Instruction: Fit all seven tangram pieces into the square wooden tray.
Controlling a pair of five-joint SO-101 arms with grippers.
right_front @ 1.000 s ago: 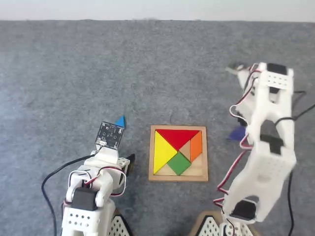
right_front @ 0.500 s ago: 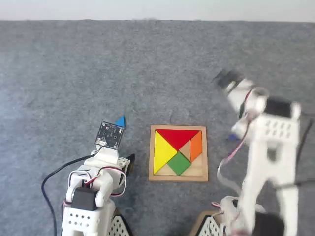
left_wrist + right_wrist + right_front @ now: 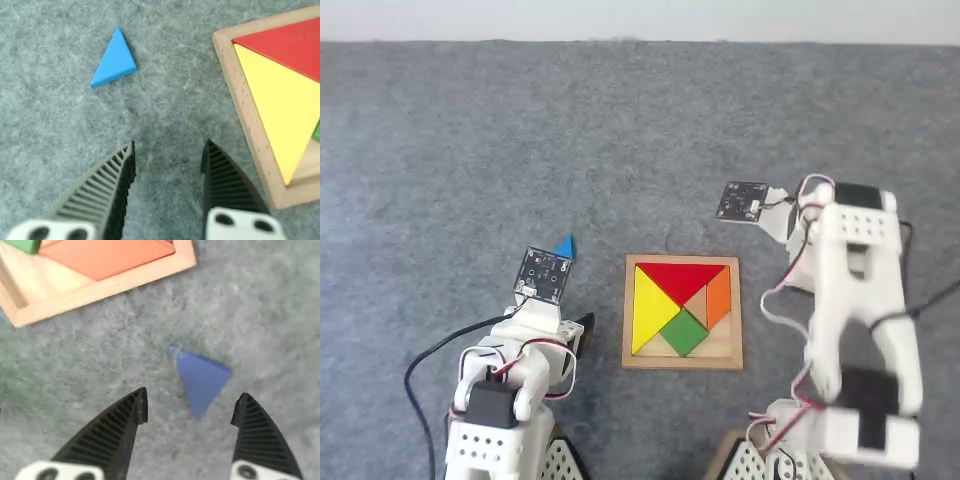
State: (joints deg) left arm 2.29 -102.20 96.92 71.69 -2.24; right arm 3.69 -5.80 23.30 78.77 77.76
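The square wooden tray (image 3: 632, 362) holds a red triangle (image 3: 678, 276), a yellow triangle (image 3: 649, 310), a green square (image 3: 685, 331) and an orange piece (image 3: 718, 297). A light blue triangle (image 3: 564, 247) lies on the carpet to the tray's left. My left gripper (image 3: 169, 145) hovers open over bare carpet, between the tray's edge (image 3: 240, 95) and that light blue triangle (image 3: 115, 62). My right gripper (image 3: 193, 393) is open, its fingers straddling a dark blue triangle (image 3: 202, 377) that lies on the carpet just outside the tray's corner (image 3: 182, 257).
Grey carpet covers the whole table. The left arm (image 3: 515, 375) rises from the near left, the right arm (image 3: 850, 300) from the near right, beside the tray. Bare wood shows in the tray's gaps (image 3: 717, 346).
The right arm has swung in from the far right towards the tray, its wrist now near the tray's far right corner. The left arm and the pieces have stayed put.
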